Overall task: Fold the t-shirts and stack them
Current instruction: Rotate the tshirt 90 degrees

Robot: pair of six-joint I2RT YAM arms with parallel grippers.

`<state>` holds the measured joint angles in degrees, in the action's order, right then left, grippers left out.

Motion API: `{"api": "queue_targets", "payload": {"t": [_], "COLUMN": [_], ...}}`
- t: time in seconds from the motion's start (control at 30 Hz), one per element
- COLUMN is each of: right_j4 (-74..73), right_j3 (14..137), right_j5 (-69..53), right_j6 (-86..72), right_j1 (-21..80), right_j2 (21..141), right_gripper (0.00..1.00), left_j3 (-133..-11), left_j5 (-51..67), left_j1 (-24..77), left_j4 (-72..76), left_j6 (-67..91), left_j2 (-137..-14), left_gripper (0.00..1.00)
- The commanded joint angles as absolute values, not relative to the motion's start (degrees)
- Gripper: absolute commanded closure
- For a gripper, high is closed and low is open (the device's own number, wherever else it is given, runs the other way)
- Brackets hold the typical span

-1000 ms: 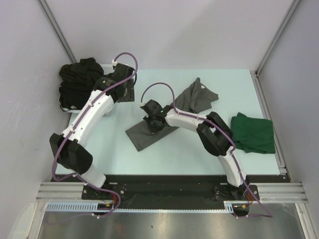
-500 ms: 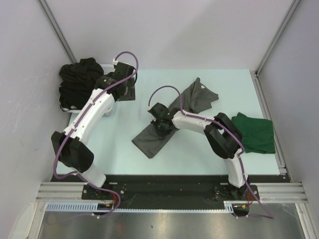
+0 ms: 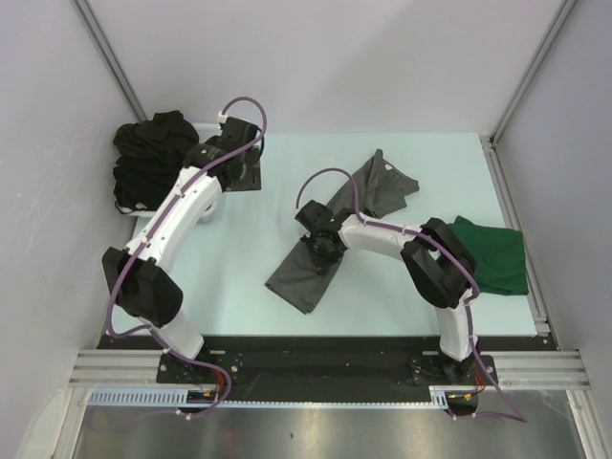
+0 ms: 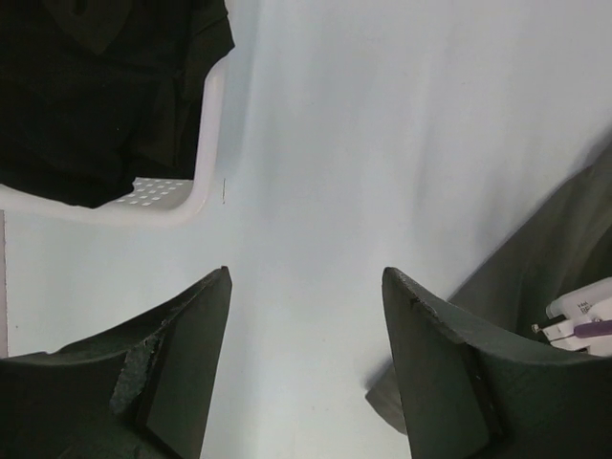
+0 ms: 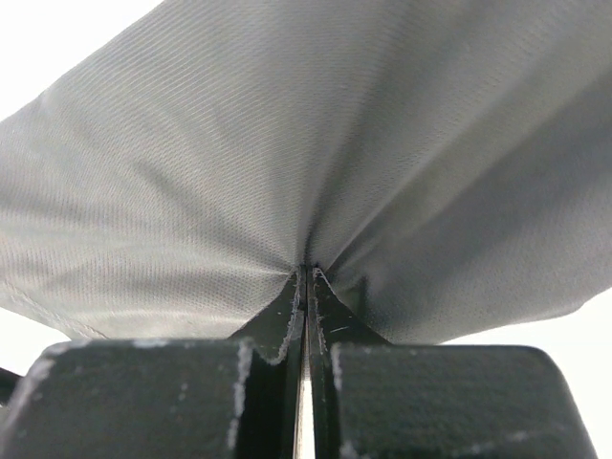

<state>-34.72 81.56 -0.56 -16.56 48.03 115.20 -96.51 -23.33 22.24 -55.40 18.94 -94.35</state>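
Top external view: a pale blue table (image 3: pixel 229 277) is seen filling the middle of the frame, with grey walls on three sides.

A charcoal grey t-shirt (image 3: pixel 304 275) is stretched diagonally across the centre of the frame. It runs from a rumpled end at upper right of centre down to a broad end at lower left of centre. That lower end is resting on the table.

A dark green t-shirt (image 3: pixel 497 253) is laid as a rough rectangle at the right edge of the table, well apart from the grey one. Its left side is hidden behind the right arm.

Black t-shirts (image 3: pixel 148 153) are heaped at upper left. In the left wrist view they are shown inside the rim of a white basket (image 4: pixel 204 143), in the upper left of that frame.

The right gripper (image 5: pixel 304 273) is clenched on the charcoal grey t-shirt about halfway along its length. In the right wrist view a pinch of the cloth is caught between the closed jaws, and the fabric is fanned out taut above them.

The left gripper (image 4: pixel 306 275) is held over bare table just beside the basket's corner. Its jaws are spread wide with nothing between them.
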Motion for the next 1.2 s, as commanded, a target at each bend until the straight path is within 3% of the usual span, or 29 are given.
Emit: {"api": "queue_targets", "payload": {"t": [0.0, 0.43, 0.87, 1.0, 1.17], "right_j4": [-46.23, -50.62, -55.98, -58.18, -58.89], "right_j3": [77.96, 75.14, 93.94, 98.34, 97.65], "right_j5": [0.53, 1.14, 15.37, 18.45, 18.72], "right_j6": [-17.66, -23.81, -23.82, -24.26, -25.05], "right_j1": [47.72, 50.18, 47.91, 45.62, 43.42], "right_j2": [112.86, 106.7, 105.3, 102.31, 98.18], "right_gripper": [1.0, 1.0, 0.96, 0.96, 0.91], "left_j3": [-100.1, -104.5, -107.31, -109.94, -115.83], "left_j5": [-22.06, -18.02, -10.73, -6.25, 9.2], "left_j1": [21.53, 21.01, 19.16, 18.46, 18.54], "left_j4": [-53.7, -52.56, -51.33, -50.36, -47.12], "left_j6": [17.75, 17.14, 16.17, 15.56, 15.56], "left_j2": [-95.62, -100.81, -107.48, -111.96, -119.34], "left_gripper": [0.3, 0.3, 0.3, 0.33, 0.4]}}
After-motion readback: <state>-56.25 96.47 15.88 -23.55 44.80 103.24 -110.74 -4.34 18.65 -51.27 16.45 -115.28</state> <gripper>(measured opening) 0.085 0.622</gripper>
